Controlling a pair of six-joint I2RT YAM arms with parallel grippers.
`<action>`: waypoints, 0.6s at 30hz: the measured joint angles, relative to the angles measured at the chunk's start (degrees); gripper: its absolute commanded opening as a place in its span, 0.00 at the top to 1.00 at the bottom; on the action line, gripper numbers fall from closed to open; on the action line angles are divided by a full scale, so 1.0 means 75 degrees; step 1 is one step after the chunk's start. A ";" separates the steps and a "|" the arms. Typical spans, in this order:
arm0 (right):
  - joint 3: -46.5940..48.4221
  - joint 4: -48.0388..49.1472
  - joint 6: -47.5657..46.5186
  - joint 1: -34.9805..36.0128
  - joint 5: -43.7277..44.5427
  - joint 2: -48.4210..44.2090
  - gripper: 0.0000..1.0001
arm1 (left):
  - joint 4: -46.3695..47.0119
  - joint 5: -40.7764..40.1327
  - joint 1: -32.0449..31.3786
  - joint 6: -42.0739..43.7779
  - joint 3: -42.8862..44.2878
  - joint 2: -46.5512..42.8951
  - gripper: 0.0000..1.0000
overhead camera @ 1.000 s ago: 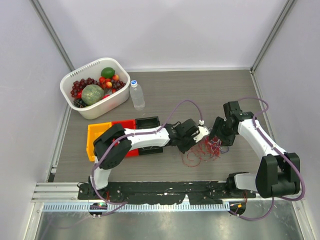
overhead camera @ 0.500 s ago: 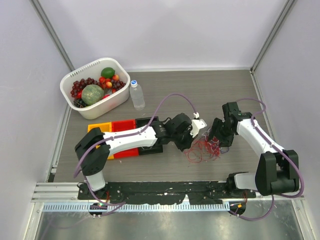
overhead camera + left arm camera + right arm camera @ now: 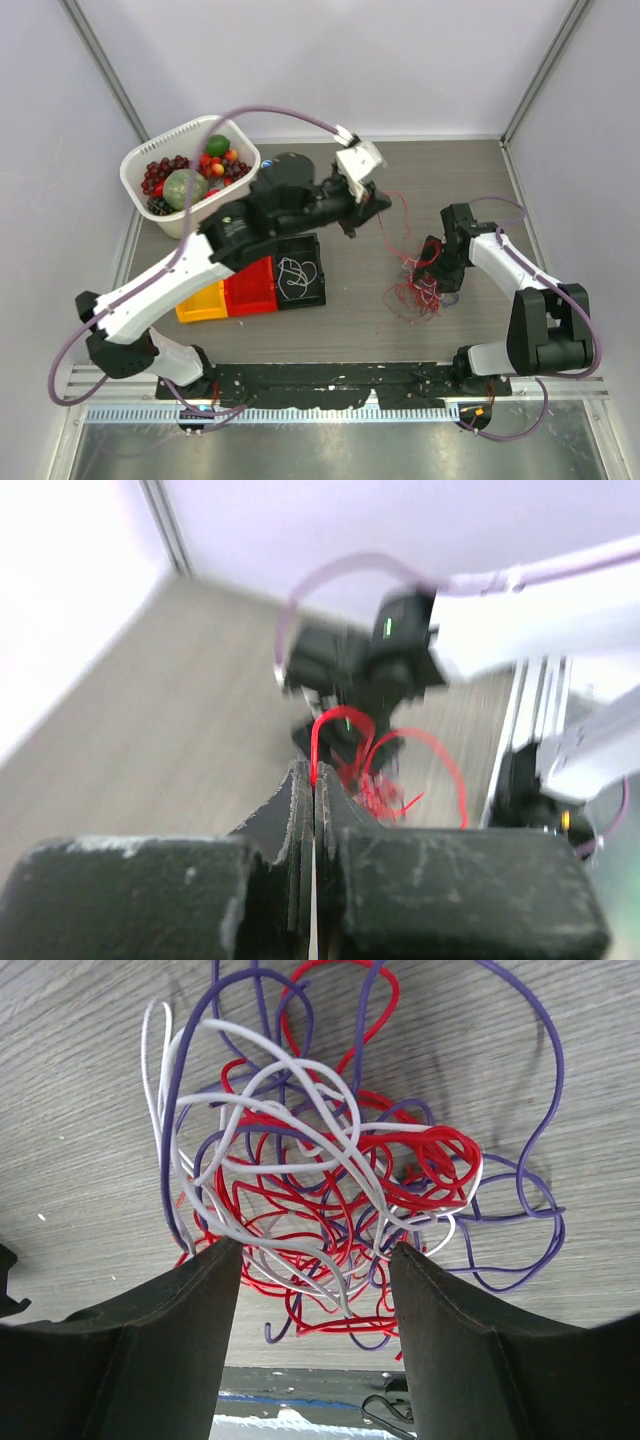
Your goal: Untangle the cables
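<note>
The cables, thin red, white and purple wires, lie in a tangle (image 3: 415, 290) on the table right of centre. My left gripper (image 3: 377, 205) is raised above and behind the tangle and is shut on one red cable (image 3: 340, 720). That cable runs from its closed tips (image 3: 315, 772) down into the heap. My right gripper (image 3: 433, 263) stands low at the tangle's right side, open. Its fingers (image 3: 180, 1300) straddle the near part of the tangle (image 3: 320, 1190). A loose white cable (image 3: 295, 273) lies in the black bin.
A white basket (image 3: 135, 160) of fruit stands at the back left. Yellow (image 3: 200, 302), red (image 3: 255, 285) and black (image 3: 312, 290) bins sit in a row left of centre, partly under the left arm. The metal rail (image 3: 320, 380) runs along the near edge.
My left gripper has closed on a red cable and risen up and back from the tangle, drawing the cable out. The right gripper has stayed open at the heap.
</note>
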 measured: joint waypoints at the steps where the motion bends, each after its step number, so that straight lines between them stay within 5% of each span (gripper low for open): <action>1: 0.0000 0.0044 0.0006 0.0000 0.0044 0.0044 0.34 | 0.0015 -0.0079 0.0000 0.0134 0.0391 -0.0111 1.00; 18: -0.0122 0.0440 -0.0003 -0.0493 0.0577 0.0583 0.34 | 0.0012 -0.2218 0.0000 0.1157 0.2999 -0.0915 1.00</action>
